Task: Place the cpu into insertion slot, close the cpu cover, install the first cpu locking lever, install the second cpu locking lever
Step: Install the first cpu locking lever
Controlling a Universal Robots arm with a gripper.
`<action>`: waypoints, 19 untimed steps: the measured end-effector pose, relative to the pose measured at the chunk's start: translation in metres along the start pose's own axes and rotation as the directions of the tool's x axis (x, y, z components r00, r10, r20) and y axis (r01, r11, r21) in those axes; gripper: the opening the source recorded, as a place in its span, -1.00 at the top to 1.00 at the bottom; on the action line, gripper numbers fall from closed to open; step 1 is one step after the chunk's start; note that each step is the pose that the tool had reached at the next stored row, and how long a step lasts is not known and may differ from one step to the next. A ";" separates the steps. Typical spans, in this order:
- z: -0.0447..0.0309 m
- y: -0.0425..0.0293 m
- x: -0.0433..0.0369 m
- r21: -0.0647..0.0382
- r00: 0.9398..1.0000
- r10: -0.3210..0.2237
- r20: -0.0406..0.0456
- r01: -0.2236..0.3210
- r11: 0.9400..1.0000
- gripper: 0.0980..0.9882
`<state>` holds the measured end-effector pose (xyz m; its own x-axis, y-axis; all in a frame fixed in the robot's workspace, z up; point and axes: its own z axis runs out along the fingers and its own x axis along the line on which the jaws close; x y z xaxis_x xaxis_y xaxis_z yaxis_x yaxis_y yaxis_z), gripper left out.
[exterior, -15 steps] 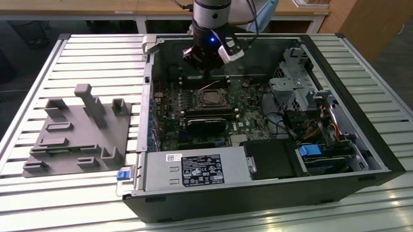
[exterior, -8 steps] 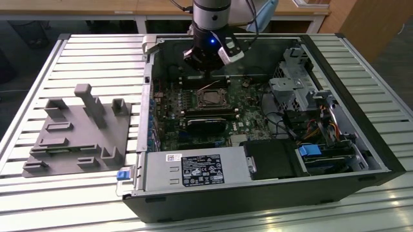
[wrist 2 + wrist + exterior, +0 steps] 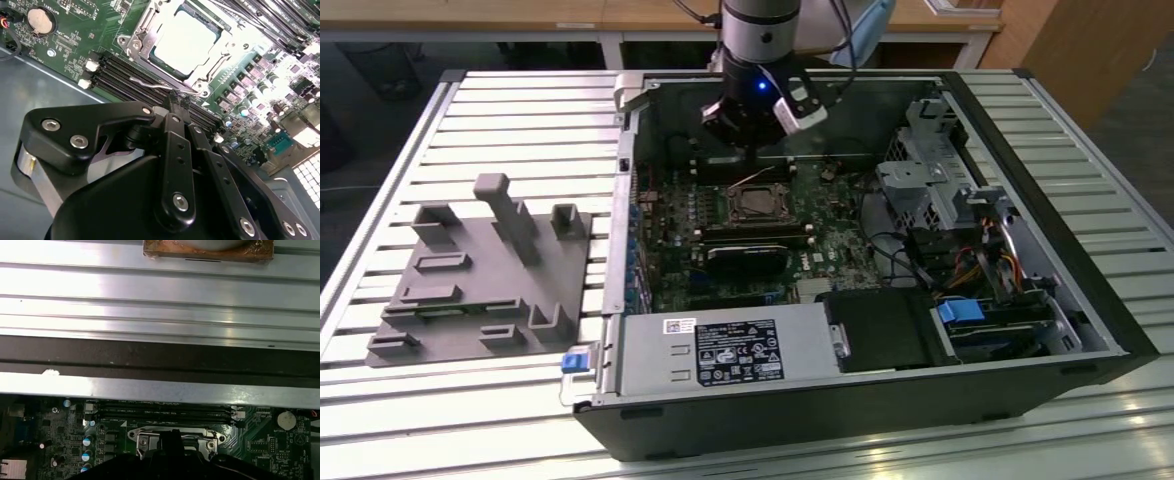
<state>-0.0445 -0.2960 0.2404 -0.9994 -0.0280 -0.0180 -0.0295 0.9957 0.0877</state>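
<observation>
Green board fills the open computer case on the slatted worktop. In the exterior view we see the gripper hanging near the cpu, on its far side. In the second wrist view the cpu lies framed by the lowered cpu cover. The gripper, clenched on nothing, has its tip at the thin wire locking lever beside the cover. In the first wrist view the gripper stands dark before the cpu cover.

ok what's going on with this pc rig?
A Universal Robots arm has its gripper down inside the open PC case, over the motherboard. The cpu is seated there with the cpu cover down around it. The gripper's shut tip is at a wire locking lever lying along the cover's edge.
</observation>
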 end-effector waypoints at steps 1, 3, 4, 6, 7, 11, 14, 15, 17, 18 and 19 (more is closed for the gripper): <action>0.0002 0.0000 -0.0006 0.000 1.000 0.000 0.000 0.000 1.000 0.98; 0.0005 -0.0001 -0.0019 0.000 1.000 0.000 0.000 0.000 1.000 0.98; 0.0008 -0.0001 -0.0024 0.000 1.000 0.000 0.000 0.000 1.000 0.98; 0.0017 -0.0002 -0.0032 0.000 1.000 0.000 0.000 0.000 1.000 0.98; 0.0024 -0.0003 -0.0034 0.000 1.000 0.000 0.000 0.000 1.000 0.98; 0.0070 -0.0007 -0.0065 0.000 1.000 -0.001 0.000 0.001 1.000 0.98; 0.0099 -0.0002 -0.0086 0.000 1.000 -0.001 0.000 0.001 1.000 0.98; 0.0109 0.0003 -0.0091 0.000 1.000 -0.001 0.000 0.001 1.000 0.98; 0.0129 0.0014 -0.0095 0.000 1.000 -0.001 0.000 0.001 1.000 0.98; 0.0136 0.0018 -0.0095 0.000 1.000 -0.001 0.000 0.001 1.000 0.98; 0.0142 0.0021 -0.0096 0.000 1.000 -0.001 0.000 0.001 1.000 0.98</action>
<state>-0.0348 -0.2924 0.2266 -0.9994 -0.0288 -0.0179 -0.0303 0.9957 0.0877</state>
